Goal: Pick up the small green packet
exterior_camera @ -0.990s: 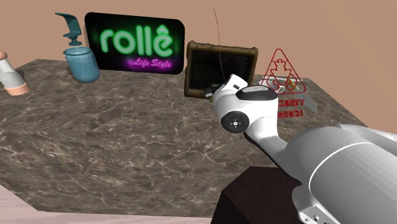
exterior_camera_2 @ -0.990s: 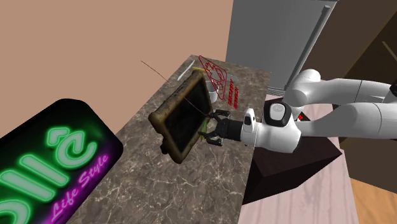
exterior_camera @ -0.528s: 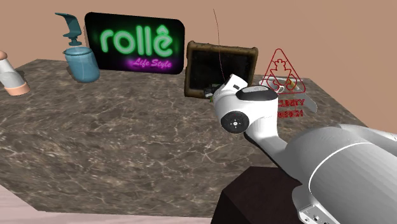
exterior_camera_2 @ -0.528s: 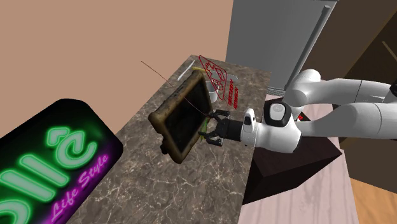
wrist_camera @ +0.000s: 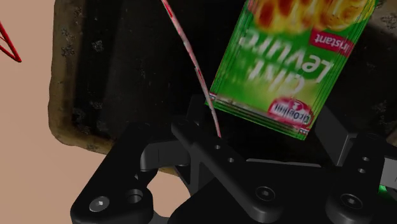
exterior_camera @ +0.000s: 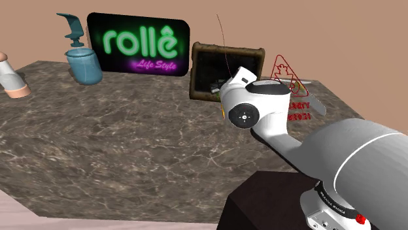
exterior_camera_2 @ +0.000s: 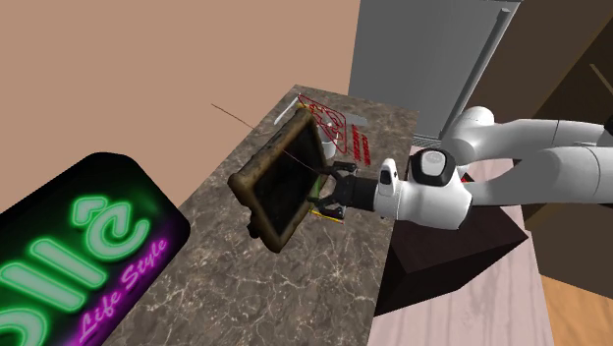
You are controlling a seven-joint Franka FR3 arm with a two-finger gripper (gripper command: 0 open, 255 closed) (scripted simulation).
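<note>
And here we have the small green packet right at the gripper. In the wrist view its near edge sits tucked between the two black fingers, and both appear to press on it, so we call it clasped. The packet tilts away from the gripper, its printed face toward the camera, with white lettering, a red band and a red oval badge. We cannot tell whether its far end touches the desk.

Just behind the packet stands a dark board in a rough brown frame, and a thin red-and-white strand crosses in front of it, close beside the packet.

From the second exterior view we see the gripper reaching level at the framed board, which leans against the tan wall at the back of the marbled brown desk. A red wire sign stands just beyond the board, and a neon sign glows green and purple well apart, at that view's lower left.

Over in the shoulder view the white arm's wrist covers most of the gripper in front of the board. The neon sign and a teal jar sit further along the wall toward that view's left.
</note>
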